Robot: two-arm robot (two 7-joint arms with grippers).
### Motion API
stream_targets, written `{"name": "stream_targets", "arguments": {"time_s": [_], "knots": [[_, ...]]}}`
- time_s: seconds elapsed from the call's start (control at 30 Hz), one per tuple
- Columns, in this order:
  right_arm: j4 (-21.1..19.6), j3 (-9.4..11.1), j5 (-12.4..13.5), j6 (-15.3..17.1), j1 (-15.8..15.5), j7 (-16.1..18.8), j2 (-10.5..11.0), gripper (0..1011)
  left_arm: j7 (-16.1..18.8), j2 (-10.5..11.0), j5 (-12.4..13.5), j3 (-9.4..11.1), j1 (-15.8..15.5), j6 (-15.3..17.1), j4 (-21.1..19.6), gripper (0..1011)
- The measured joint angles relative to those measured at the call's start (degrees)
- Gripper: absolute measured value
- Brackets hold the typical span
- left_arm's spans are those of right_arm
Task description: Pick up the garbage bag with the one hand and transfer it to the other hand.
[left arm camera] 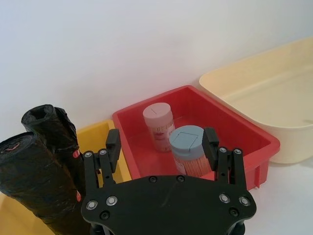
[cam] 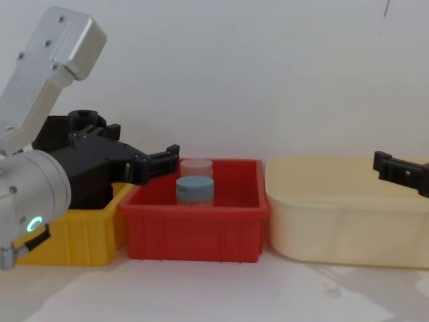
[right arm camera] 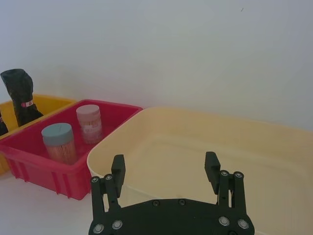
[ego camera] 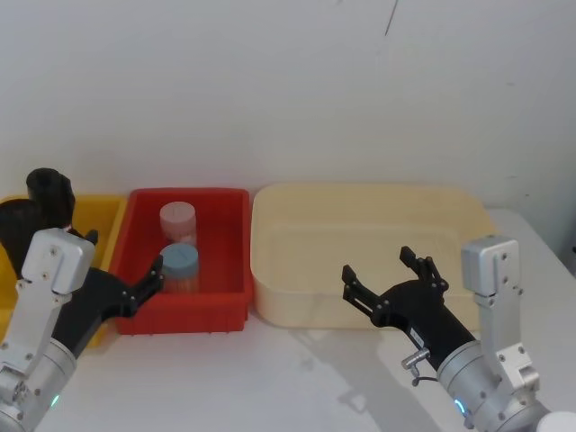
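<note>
Two black garbage bag rolls (left arm camera: 34, 181) stand upright in the yellow bin (ego camera: 101, 216) at the far left, dark in the head view (ego camera: 47, 193), and one shows a red mark in the right wrist view (right arm camera: 20, 93). My left gripper (ego camera: 126, 256), the one with the green-teal ring, hovers open over the seam between the yellow and red bins, just right of the rolls and apart from them (left arm camera: 161, 142) (cam: 144, 144). My right gripper (ego camera: 378, 263), blue-ringed, stands open and empty at the cream tub's front wall (right arm camera: 165, 166) (cam: 395, 169).
A red bin (ego camera: 225, 310) in the middle holds a blue-lidded jar (ego camera: 179, 265) and a pink-lidded jar (ego camera: 177, 219). The large cream tub (ego camera: 297, 301) sits to its right. A white wall stands close behind the bins. Bare white table lies in front.
</note>
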Motion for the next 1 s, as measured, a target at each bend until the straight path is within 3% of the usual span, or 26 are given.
{"name": "stream_targets", "arguments": {"time_s": [1.0], "knots": [[0.0, 0.0, 0.0, 0.0, 0.0, 0.0, 0.0, 1001, 0.0, 0.0, 0.0, 0.0, 0.0, 0.0, 0.0, 1001]]}}
